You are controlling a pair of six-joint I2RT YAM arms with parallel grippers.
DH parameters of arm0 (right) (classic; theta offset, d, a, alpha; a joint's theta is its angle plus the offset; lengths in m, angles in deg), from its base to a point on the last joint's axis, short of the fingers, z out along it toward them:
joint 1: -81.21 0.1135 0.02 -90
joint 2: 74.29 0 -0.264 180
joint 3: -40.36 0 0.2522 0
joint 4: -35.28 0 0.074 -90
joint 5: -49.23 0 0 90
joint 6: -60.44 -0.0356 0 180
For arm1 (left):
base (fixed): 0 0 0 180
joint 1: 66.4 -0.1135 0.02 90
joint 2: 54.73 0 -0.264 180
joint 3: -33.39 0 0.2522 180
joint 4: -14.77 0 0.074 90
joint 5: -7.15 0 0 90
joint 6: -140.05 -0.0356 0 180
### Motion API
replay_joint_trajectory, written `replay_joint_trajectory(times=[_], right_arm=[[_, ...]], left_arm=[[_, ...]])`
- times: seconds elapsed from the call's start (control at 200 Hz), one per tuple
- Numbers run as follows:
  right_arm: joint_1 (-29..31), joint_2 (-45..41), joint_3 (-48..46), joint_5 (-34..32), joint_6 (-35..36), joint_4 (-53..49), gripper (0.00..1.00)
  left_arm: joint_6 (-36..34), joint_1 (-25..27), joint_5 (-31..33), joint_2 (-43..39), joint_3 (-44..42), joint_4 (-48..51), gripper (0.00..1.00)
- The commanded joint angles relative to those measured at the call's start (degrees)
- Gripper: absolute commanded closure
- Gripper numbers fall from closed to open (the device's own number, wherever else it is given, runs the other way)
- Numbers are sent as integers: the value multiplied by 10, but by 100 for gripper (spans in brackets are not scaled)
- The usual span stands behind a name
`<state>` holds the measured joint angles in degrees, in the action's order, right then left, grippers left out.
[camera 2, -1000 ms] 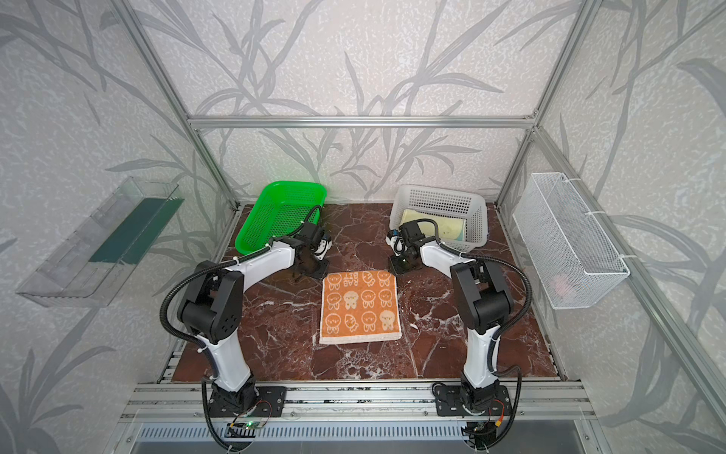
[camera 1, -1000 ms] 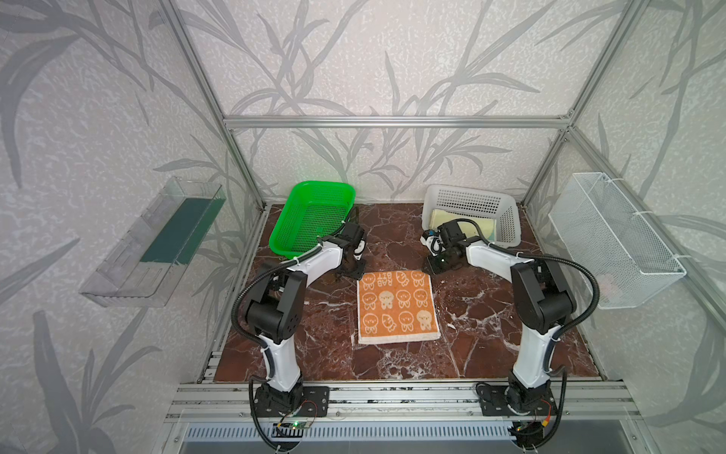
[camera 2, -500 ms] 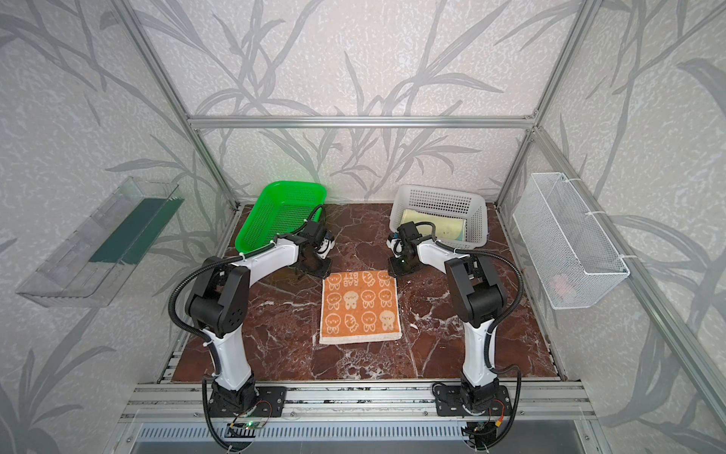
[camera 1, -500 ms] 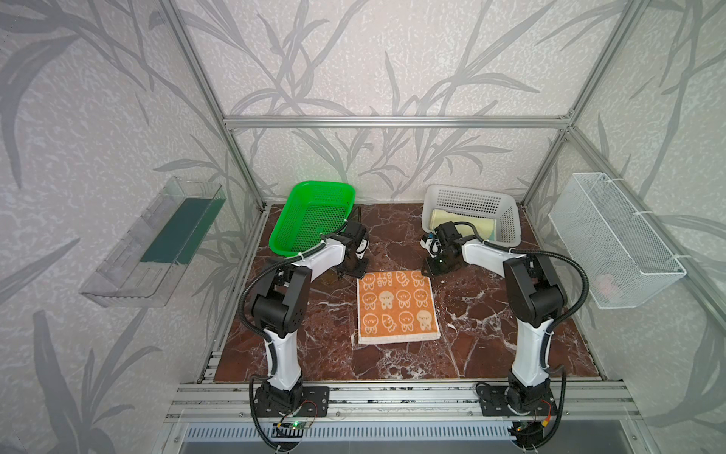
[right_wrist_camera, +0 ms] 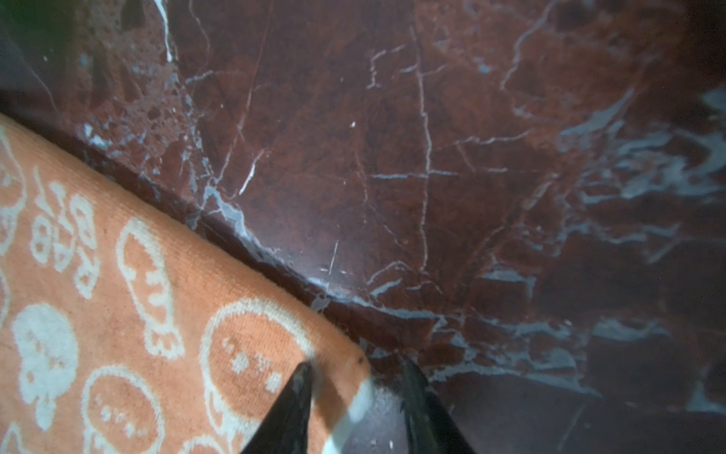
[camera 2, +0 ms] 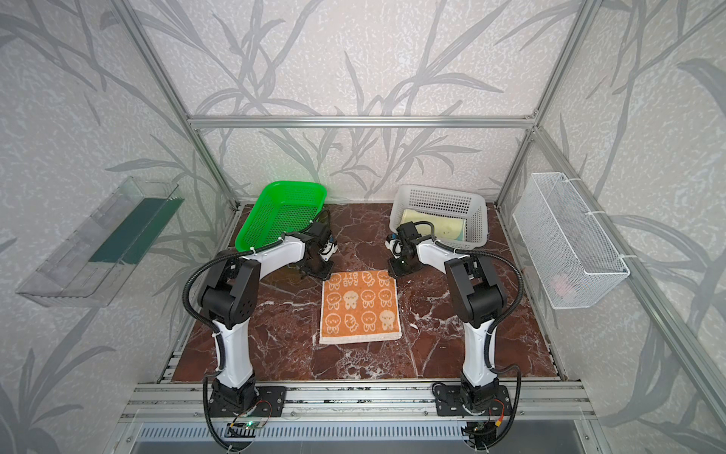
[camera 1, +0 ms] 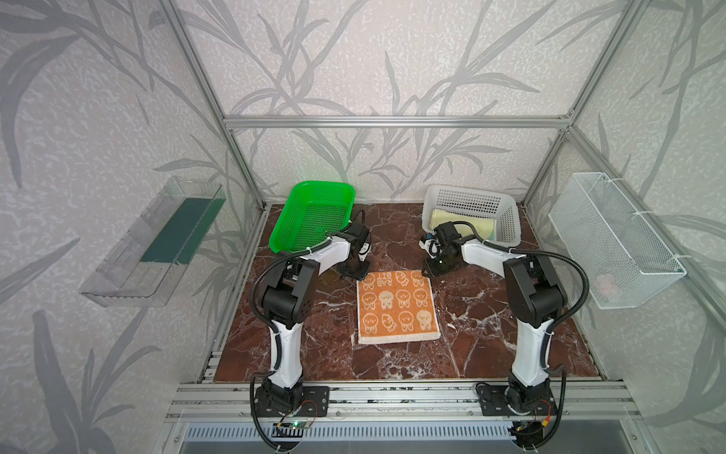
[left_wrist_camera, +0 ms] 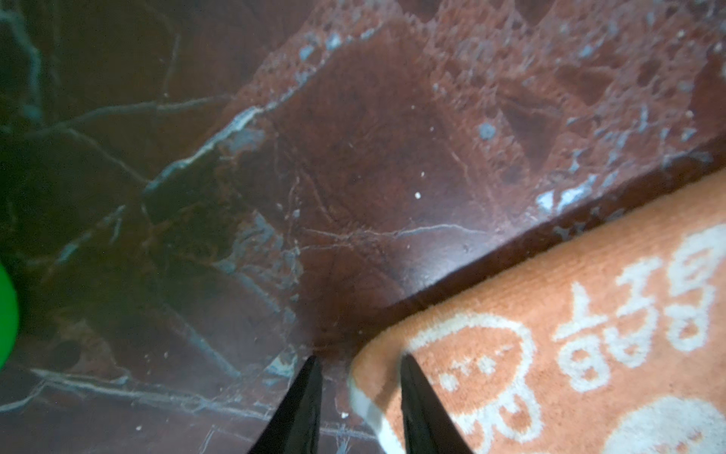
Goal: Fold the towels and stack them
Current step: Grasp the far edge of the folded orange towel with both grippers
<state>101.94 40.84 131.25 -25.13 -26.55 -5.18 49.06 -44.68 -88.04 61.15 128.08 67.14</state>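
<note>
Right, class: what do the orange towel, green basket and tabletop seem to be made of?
Orange towel: probably terry cotton, matte; fuzzy pile, woven-in cream faces. Green basket: moulded plastic, slightly glossy; perforated walls. Tabletop: polished red-brown marble or marble-look laminate; white veins, sheen.

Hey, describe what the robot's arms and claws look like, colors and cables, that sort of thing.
Both the left arm and right arm have white shells with black joints and bases. A black ribbed cable loops beside each. The left claw and right claw have slim, black, pointed fingers.
</note>
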Motion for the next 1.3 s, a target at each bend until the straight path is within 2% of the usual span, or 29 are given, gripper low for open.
replay_joint_trajectory(times=[0.0,0.245,0.405,0.68,0.955,1.14,1.295], right_arm=[[2,-31,25,-4,56,-32,60],[2,-30,52,0,144,-43,60],[4,-18,58,43,227,-43,59],[6,16,86,-3,333,-61,59],[17,61,120,-6,380,-116,61],[19,72,122,-6,383,-126,62],[21,89,136,-19,383,-145,69]], left_arm=[[-16,3,19,19,10,29,67],[-17,3,15,22,7,27,68],[-19,4,10,25,7,29,69],[-22,5,7,30,10,35,74],[-22,5,5,32,10,38,76],[-24,6,4,33,15,42,76],[-23,6,2,33,23,46,79]])
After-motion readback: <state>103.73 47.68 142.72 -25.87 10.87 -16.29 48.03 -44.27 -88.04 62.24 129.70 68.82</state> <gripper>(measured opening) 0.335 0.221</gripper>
